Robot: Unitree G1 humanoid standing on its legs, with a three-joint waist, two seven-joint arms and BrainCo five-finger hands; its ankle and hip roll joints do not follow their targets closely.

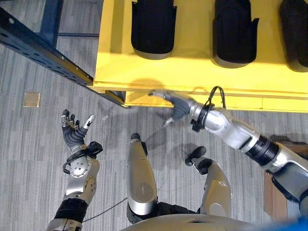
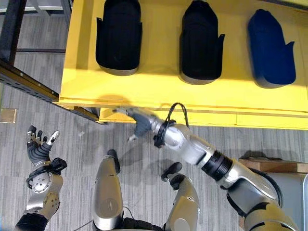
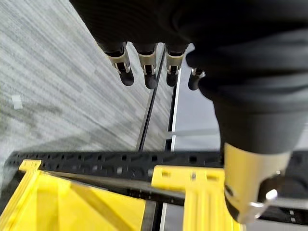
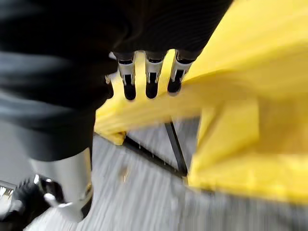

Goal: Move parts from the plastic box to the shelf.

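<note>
Parts [image 2: 119, 36] sit on the yellow shelf; your right hand [image 2: 137, 119] (fingers straight, prob. empty) is near its edge, so withdraw level.

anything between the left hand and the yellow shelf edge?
Bare grey floor, plus the dark perforated rack beam crossing diagonally. Left hand hangs open over the floor, apart from the yellow shelf, per left eye view.

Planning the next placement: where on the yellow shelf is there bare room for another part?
Bare yellow shelf runs along the front edge, before the two black parts and the blue part. The gaps between parts are narrow. The right hand crowds the front edge.
</note>
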